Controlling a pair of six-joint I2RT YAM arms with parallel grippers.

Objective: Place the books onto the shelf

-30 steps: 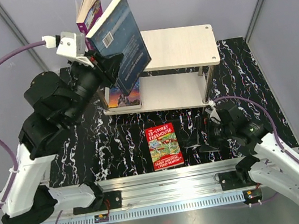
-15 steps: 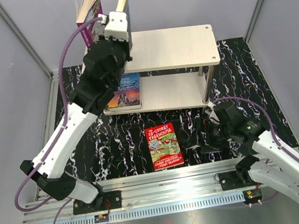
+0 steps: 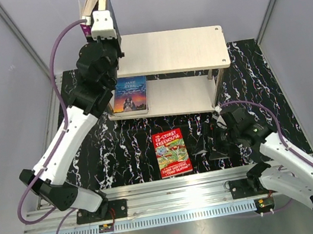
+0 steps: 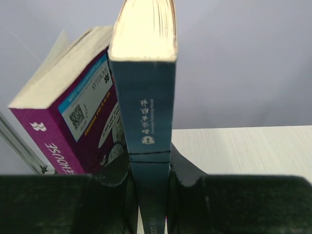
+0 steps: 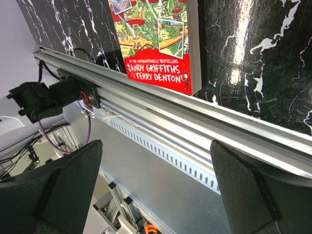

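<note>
- Clamped in the left gripper [image 4: 148,168], by the lower spine: the dark teal book [image 4: 145,112], upright over the left end of the shelf [image 3: 184,49], at its top board.
- Just beside it on the left: the purple book [image 4: 73,131], leaning away at the top.
- Cannot tell whether the teal book's bottom edge already rests on the board.
- Judged step: standing the teal book next to the purple one.
- Lower straight down until seated flat, ease it left against the purple cover for support, then part the jaws slowly.
- Beware of tipping rightward; nothing visible there to prop it.
- Right gripper [image 5: 153,187]: jaws wide apart, holding nothing, low over the near edge of the table [image 3: 101,144].
- Left wrist view: spine print, page edges, finger contact on both covers.
- Overhead view: Jane Eyre [image 3: 130,94] flat on the lower board, the red-green Treehouse book [image 3: 172,152] flat on the table; grip itself hidden behind the wrist housing.
- Right wrist view: that book's authors' names, and the metal rail [image 5: 195,126] just beside it.
</note>
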